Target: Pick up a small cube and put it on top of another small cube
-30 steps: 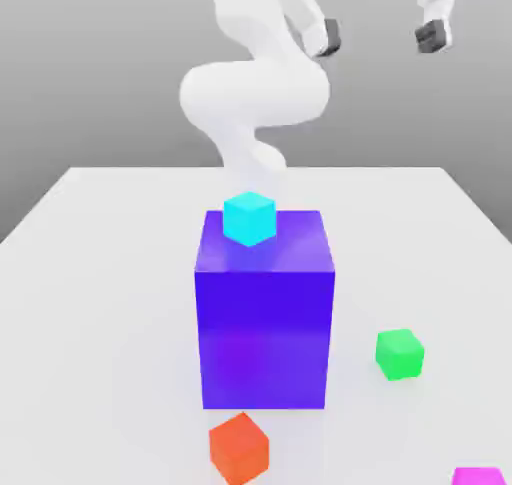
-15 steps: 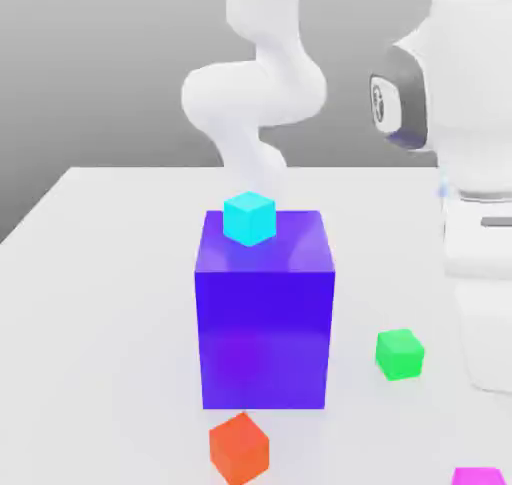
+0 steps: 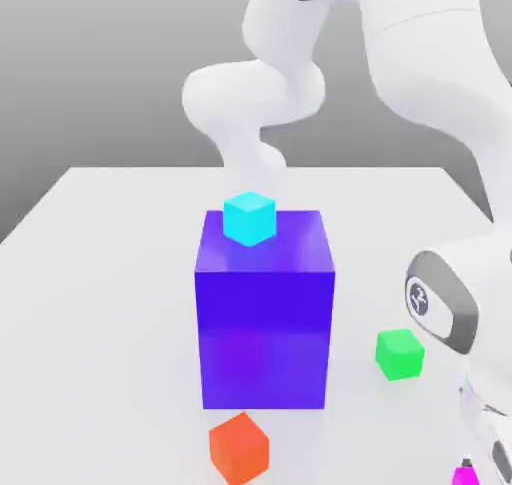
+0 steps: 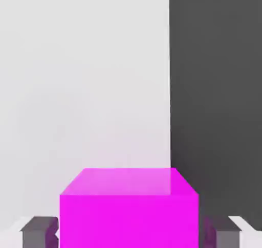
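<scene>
The small magenta cube [image 4: 128,211] lies on the white table [image 3: 100,273], close to the table's edge. In the exterior view a sliver of the magenta cube [image 3: 465,473] shows at the lower right corner, under my hand. My gripper [image 4: 131,232] is open and low over the cube. One grey finger [image 4: 38,231] stands on each side of the cube, with a narrow gap to each cube face. A small cyan cube [image 3: 248,218] rests on top of a big blue block [image 3: 265,323] at the table's middle.
A green cube [image 3: 400,354] sits on the table at the exterior view's right of the blue block. An orange-red cube [image 3: 239,447] lies in front of the block. My arm's lower links [image 3: 455,303] hang beside the green cube. Dark floor [image 4: 215,88] lies past the table edge.
My arm has swung from high at the back down to the exterior view's lower right, bringing the hand over the magenta cube. No cube has moved.
</scene>
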You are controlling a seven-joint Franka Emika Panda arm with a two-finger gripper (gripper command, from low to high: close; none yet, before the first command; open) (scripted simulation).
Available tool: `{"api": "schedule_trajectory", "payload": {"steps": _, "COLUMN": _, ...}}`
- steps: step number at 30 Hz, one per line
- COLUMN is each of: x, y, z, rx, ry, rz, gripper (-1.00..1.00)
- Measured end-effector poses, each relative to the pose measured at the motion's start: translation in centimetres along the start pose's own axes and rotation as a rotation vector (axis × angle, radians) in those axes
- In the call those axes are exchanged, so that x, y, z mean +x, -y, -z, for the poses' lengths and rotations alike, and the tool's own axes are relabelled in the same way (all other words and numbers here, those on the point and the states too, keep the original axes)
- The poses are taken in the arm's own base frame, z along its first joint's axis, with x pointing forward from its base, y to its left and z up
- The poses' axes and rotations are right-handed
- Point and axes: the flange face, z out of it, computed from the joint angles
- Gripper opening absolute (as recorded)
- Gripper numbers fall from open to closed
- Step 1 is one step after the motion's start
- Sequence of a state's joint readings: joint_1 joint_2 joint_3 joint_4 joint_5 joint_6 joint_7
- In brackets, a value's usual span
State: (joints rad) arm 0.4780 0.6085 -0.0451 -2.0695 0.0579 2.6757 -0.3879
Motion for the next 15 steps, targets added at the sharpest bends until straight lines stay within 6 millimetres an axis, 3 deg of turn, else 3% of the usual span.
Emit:
{"api": "schedule_trajectory", "payload": {"steps": 3, "x": 0.0, "y": 0.0, "z": 0.1, "rx": 0.000, "ry": 0.001, "rz": 0.001, "gripper": -1.00}}
{"api": "schedule_trajectory", "payload": {"steps": 7, "x": -0.2, "y": 0.2, "z": 5.4, "rx": 0.000, "ry": 0.001, "rz": 0.010, "gripper": -1.00}}
{"api": "schedule_trajectory", "payload": {"steps": 15, "x": -6.3, "y": 4.6, "z": 9.5, "rx": -0.015, "ry": 0.023, "rz": 0.295, "gripper": -1.00}}
